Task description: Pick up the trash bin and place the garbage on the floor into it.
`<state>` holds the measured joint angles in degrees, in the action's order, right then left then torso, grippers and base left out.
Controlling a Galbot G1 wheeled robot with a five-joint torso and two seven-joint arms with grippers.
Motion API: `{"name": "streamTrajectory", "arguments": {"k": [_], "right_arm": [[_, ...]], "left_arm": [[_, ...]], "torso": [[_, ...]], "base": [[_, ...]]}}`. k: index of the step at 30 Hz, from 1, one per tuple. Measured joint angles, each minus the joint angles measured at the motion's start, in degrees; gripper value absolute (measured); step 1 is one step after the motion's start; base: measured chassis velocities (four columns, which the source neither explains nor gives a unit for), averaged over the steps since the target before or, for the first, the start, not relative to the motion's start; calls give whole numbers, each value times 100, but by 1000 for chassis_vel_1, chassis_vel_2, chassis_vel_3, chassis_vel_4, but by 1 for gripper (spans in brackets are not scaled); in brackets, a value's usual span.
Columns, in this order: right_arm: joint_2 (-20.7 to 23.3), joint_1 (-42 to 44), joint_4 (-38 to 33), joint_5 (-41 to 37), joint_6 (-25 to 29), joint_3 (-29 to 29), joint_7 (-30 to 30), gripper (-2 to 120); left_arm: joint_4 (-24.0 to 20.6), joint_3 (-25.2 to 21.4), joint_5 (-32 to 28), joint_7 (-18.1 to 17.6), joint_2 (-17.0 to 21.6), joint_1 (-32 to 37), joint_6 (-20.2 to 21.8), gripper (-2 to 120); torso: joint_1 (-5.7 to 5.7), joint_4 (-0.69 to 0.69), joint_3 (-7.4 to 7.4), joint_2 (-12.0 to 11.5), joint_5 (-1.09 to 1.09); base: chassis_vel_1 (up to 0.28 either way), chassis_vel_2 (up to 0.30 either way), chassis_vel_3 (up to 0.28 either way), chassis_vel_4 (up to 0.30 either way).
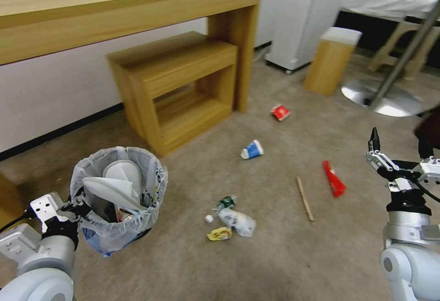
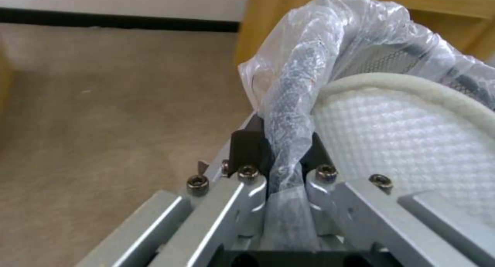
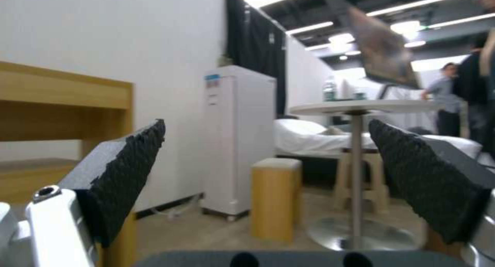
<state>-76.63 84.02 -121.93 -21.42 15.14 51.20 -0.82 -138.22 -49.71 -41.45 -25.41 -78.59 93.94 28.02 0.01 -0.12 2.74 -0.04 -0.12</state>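
Left gripper [image 2: 281, 159] is gripping the bin [image 1: 118, 200] by its bagged rim above the floor [image 1: 275, 255]; right gripper [image 1: 398, 147] is hovering, jaws spread, holding nothing, near scattered garbage [image 1: 231, 221].

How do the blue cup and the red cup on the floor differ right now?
The blue cup lies nearer the robot, the red cup farther off, toward the wood-grain stool. The blue cup looks whole; the red cup looks squashed. Both lie on their sides on the carpet.

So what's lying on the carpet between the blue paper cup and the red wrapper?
In the head view, only the upper end of the wooden stick nears that line; between the blue paper cup and red wrapper the floor is bare.
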Motion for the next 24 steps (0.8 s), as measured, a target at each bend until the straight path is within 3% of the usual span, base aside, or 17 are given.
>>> {"name": "streamTrajectory", "arguments": {"k": [24], "right_arm": [[-143, -3, 13, 117, 57, -47, -65, 100]], "left_arm": [[178, -7, 67, 115, 90, -86, -236, 3]], "torso": [[0, 0, 0, 0, 0]], "base": [[-12, -13, -16, -13]]}}
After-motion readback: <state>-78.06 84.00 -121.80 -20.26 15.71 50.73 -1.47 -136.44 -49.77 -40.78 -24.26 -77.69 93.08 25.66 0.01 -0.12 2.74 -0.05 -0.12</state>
